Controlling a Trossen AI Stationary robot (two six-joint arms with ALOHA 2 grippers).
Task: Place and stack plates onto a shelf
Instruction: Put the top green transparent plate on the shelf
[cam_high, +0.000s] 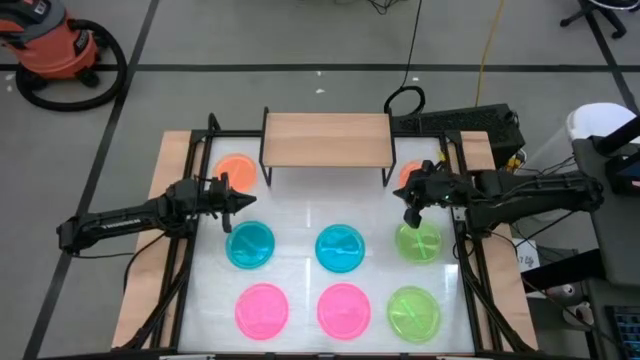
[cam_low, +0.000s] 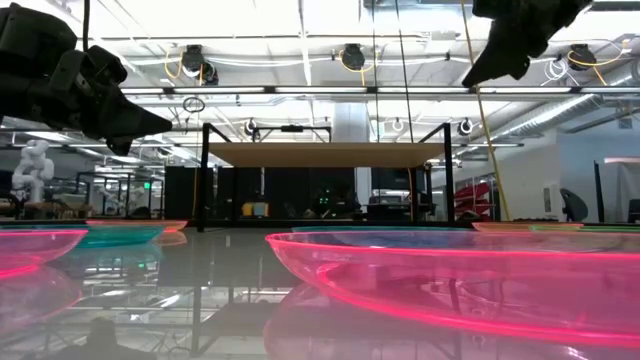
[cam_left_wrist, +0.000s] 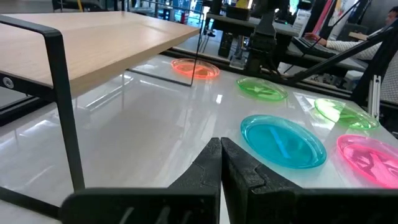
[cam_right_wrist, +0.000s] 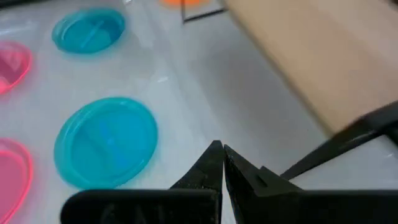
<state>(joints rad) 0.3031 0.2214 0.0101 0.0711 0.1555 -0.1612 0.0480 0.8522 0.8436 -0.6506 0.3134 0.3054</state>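
Wood shelf (cam_high: 325, 138) top bare; my left gripper (cam_high: 243, 202) and right gripper (cam_high: 411, 215) hover, jaws pressed together, white table (cam_high: 310, 205) lane open between.

A robotics lab: ceiling pipes (cam_low: 600, 105), a white humanoid robot (cam_low: 30, 170), and an orange shop vacuum (cam_high: 55, 45).

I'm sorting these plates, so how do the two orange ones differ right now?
The left orange plate shows nearly whole, beside the shelf's left legs; the right orange plate is mostly hidden behind the right end effector. The left one sits clear of the left end effector. Both lie flat on the table, unstacked.
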